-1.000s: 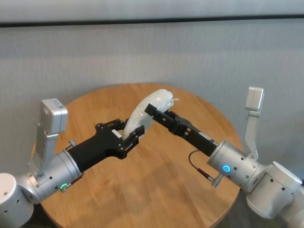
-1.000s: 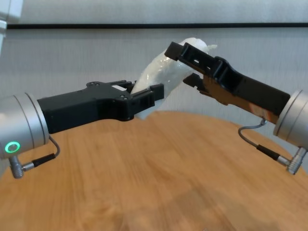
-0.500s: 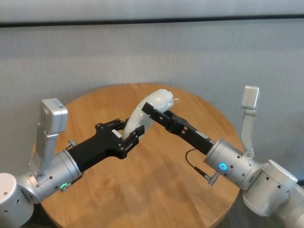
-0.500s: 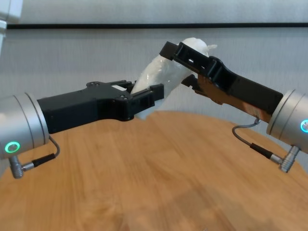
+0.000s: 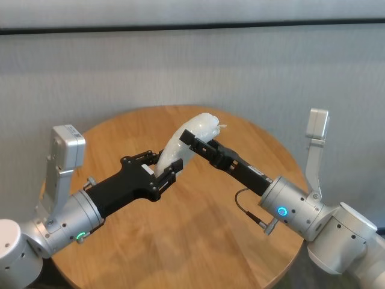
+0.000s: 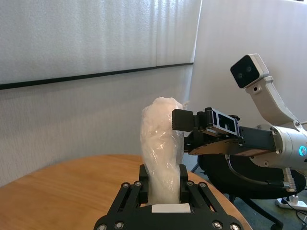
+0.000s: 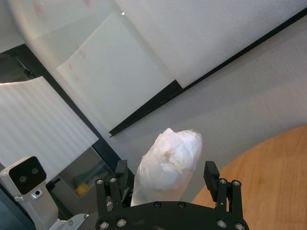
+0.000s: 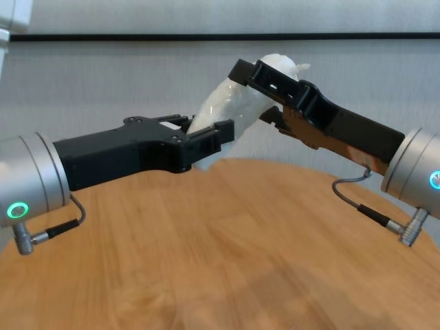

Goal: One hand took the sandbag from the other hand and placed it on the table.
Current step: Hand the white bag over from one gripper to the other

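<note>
The white sandbag stands tilted in the air above the round wooden table. My left gripper, with the green ring light, is shut on its lower end. My right gripper, with the blue ring light, is open. Its fingers straddle the bag's upper part, with a small gap on each side in the right wrist view. The chest view shows the bag between the left gripper and the right gripper. The left wrist view shows the bag upright in the jaws.
Silver camera blocks stand up from the left forearm and the right forearm. A grey wall lies behind the table. A black chair base stands past the table's edge in the left wrist view.
My right gripper has slid a little further along the sandbag's upper part, its wrist coming closer in. The left gripper and the bag have not moved.
</note>
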